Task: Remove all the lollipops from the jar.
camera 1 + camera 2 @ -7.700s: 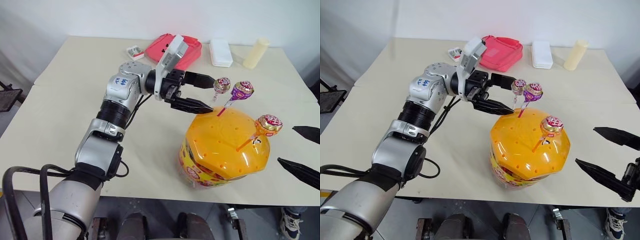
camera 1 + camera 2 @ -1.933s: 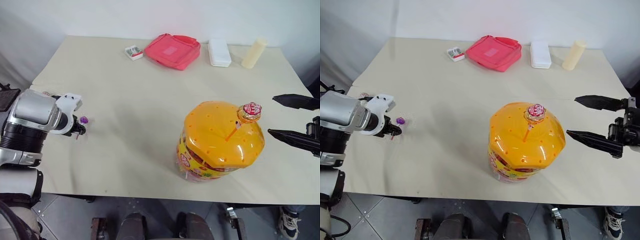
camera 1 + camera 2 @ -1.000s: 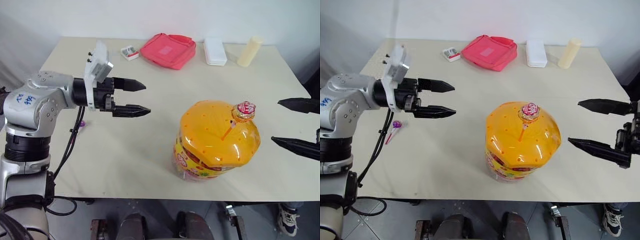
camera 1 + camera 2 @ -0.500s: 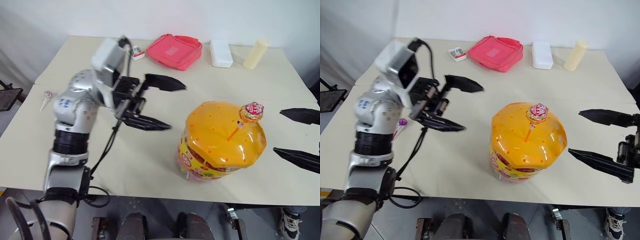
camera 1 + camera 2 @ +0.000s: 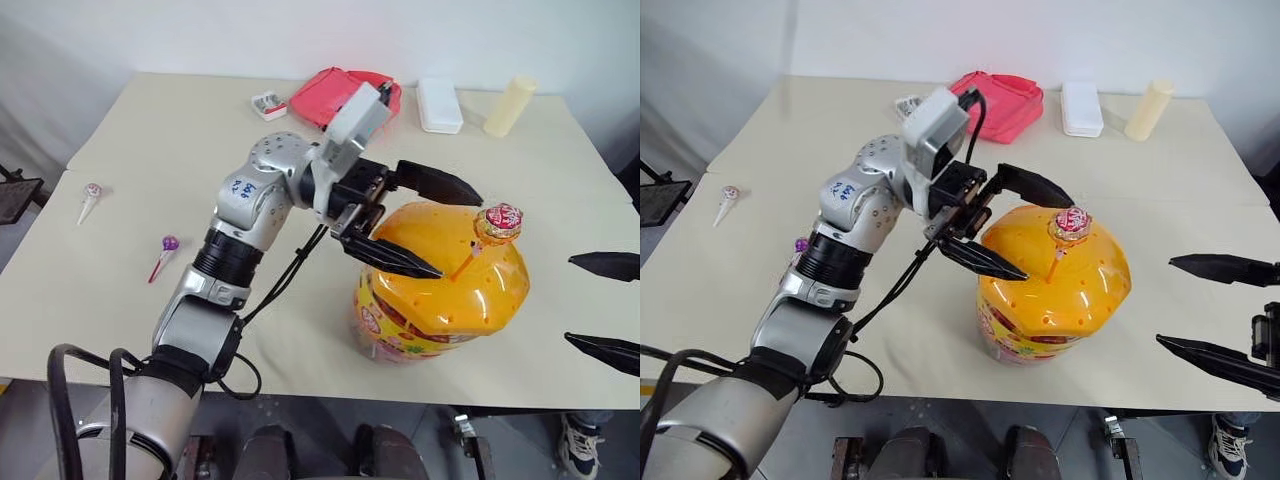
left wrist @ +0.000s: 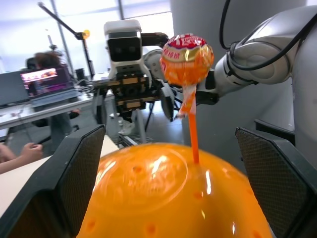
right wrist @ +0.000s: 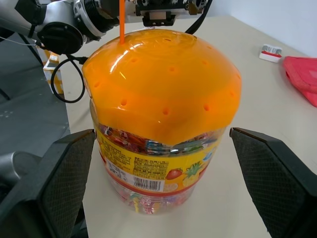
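Note:
The jar is a clear tub with a yellow label and an orange domed lid dotted with holes. It stands right of the table's centre. One red-yellow lollipop stands in the lid on an orange stick. My left gripper is open and level over the lid, just left of that lollipop, with nothing between its fingers. My right gripper is open to the right of the jar, apart from it. Two lollipops lie on the table at the left, a purple one and a pink one.
Along the table's far edge lie a red pouch, a white box, a pale yellow cylinder and a small card box. The jar stands close to the table's near edge.
My left arm has swung right from the table's left side to the jar, staying open. Its fingers now flank the lid by the lollipop. My right gripper has drawn back slightly.

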{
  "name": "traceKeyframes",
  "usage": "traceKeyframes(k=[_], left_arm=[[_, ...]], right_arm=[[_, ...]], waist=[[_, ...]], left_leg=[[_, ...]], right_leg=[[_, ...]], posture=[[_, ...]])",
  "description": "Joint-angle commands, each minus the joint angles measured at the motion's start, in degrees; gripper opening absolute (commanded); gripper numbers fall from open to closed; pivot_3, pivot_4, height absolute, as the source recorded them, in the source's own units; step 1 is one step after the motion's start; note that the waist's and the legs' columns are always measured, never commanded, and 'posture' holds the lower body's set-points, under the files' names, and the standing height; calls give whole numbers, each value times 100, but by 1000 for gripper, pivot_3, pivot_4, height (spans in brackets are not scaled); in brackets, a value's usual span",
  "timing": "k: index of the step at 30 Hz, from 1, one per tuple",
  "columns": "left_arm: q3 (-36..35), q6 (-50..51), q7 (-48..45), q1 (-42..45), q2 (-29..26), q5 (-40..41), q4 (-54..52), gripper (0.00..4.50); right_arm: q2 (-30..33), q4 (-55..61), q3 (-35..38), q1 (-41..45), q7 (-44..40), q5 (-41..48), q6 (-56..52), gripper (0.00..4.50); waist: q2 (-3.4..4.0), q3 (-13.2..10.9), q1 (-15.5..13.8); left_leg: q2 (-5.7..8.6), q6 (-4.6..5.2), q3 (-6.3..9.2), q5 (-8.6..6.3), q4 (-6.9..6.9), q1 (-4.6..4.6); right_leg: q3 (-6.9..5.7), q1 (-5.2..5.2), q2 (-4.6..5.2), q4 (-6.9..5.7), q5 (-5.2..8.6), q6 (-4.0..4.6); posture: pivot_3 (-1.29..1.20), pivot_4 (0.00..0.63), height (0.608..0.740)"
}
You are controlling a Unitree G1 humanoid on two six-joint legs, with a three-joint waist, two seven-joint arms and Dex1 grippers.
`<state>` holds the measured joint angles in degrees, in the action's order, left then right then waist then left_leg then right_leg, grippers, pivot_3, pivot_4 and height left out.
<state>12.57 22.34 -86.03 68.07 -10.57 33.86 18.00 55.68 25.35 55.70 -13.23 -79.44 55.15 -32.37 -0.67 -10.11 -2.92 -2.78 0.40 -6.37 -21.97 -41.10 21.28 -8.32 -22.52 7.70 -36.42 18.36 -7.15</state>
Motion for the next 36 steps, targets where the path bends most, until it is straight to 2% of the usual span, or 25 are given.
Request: traceKeyframes(k=[1,4,7,19,24,29,36], left_arm=[[169,227,-458,128,24,85,-390,4463],[322,211,-590,63,19,144,-594,4463],[312,366,-512,17,48,240,-747,3886],[18,445,-65,282,278,288,-624,47],[-342,549,42,552,246,391,-614,16],[-449,319,181,703,-17,36,-447,16],[-605,1,702,892,-480,-598,438,16]], right_arm=[[-38,154,325,-83,68,32,91,4500],[-65,208,372,-157,133,34,100,4500],[-89,250,414,-191,216,51,98,4500],[-78,204,433,-140,298,120,210,4500],[-101,140,436,35,206,259,318,4500],[-83,128,386,151,260,527,231,4500],[17,34,178,373,363,712,119,4500]], waist=[[0,0,-4],[0,0,-18],[1,1,-16],[1,0,-14],[1,1,-14],[2,1,-13],[1,1,-9]], left_leg=[[0,0,0,0,0,0],[0,0,2,0,-2,0],[0,0,4,0,-2,1],[0,0,4,0,-1,1],[0,0,5,0,-2,1],[0,0,5,0,-1,0],[0,0,5,0,-1,1]], right_leg=[[0,0,0,0,0,0],[1,2,0,1,0,0],[1,2,0,2,0,0],[1,3,0,4,0,0],[1,3,0,5,0,0],[1,4,-1,5,0,0],[1,4,-1,5,0,0]], posture=[[0,150,740],[0,150,740],[0,150,740],[0,150,740],[0,150,740],[0,150,740],[0,150,740]])
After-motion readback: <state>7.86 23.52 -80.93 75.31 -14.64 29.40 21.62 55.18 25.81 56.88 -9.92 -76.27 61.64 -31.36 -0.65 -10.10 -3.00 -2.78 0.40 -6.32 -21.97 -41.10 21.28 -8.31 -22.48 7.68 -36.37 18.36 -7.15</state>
